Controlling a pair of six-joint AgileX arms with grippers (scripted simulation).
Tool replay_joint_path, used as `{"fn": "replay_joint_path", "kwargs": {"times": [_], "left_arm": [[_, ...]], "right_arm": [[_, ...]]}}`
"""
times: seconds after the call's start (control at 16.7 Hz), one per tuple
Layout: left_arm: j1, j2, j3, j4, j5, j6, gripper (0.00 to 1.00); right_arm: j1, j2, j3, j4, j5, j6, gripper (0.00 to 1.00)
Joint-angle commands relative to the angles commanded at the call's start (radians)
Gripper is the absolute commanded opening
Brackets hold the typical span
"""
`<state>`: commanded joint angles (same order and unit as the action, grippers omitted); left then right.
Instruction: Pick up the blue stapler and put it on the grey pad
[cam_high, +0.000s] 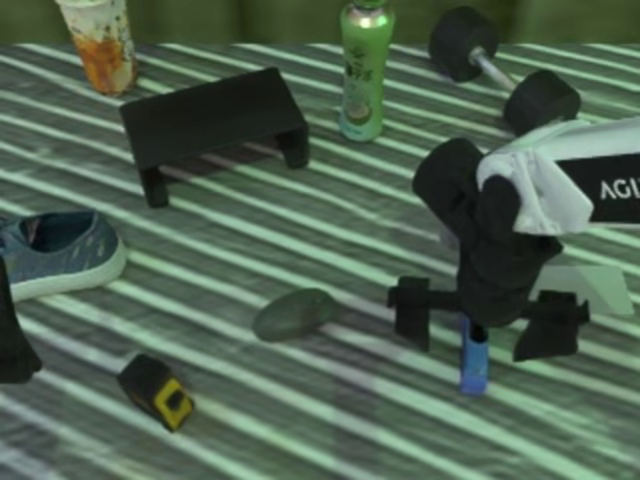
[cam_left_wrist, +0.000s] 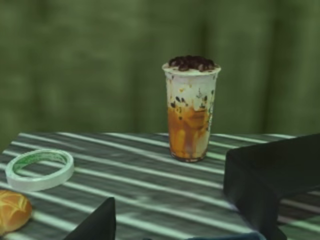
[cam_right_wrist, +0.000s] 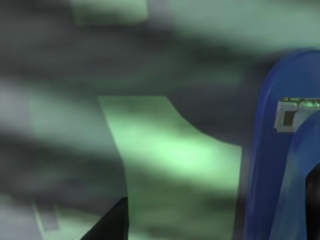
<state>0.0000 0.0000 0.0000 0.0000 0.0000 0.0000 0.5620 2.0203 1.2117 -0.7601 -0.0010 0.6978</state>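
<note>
The blue stapler, a small narrow glossy bright-blue bar, lies lengthwise under the right gripper at about four o'clock on the striped table, its near end poking out below the black wrist. The right gripper's flat black fingers are spread wide to either side, so they are not holding the stapler. The thin, flat, pale grey pad lies just beside it at three o'clock, a smooth dark oval stone sits at nine o'clock, and the left arm rests at the left edge.
</note>
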Motion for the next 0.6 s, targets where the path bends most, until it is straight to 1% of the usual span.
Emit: {"fn": "replay_joint_path", "kwargs": {"times": [0.6], "left_arm": [[0.0, 0.0, 0.0, 0.0, 0.0, 0.0, 1.0]], "right_arm": [[0.0, 0.0, 0.0, 0.0, 0.0, 0.0, 0.02]]}}
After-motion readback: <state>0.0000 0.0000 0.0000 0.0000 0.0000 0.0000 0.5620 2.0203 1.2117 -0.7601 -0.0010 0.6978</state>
